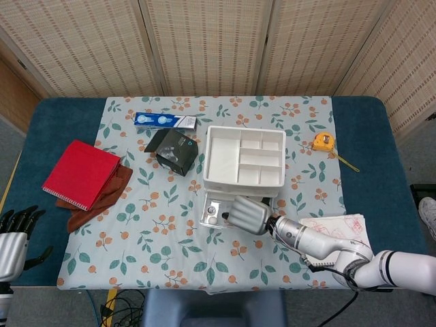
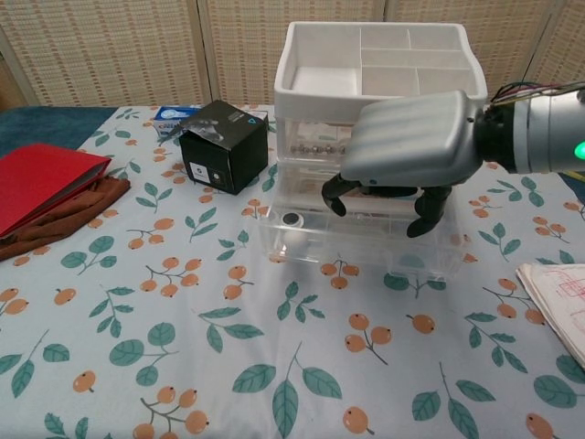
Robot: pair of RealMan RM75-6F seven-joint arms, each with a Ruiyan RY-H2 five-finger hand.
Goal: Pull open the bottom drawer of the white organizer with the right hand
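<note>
The white organizer (image 1: 243,157) (image 2: 375,59) stands mid-table with its divided top tray showing. Its clear bottom drawer (image 1: 212,212) (image 2: 302,240) sticks out toward me, with small items inside. My right hand (image 1: 248,214) (image 2: 411,151) lies palm down over the drawer, its dark fingertips (image 2: 334,197) curled down above it. My left hand (image 1: 15,238) hangs off the table's left front corner, fingers apart and holding nothing; the chest view does not show it.
A black box (image 1: 177,151) (image 2: 224,144) sits just left of the organizer. Further left lie a red notebook (image 1: 82,174) (image 2: 37,183) on a brown cloth (image 1: 102,197). A blue toothpaste box (image 1: 165,121), a yellow tape measure (image 1: 323,142) and printed papers (image 1: 337,228) (image 2: 558,302) lie around.
</note>
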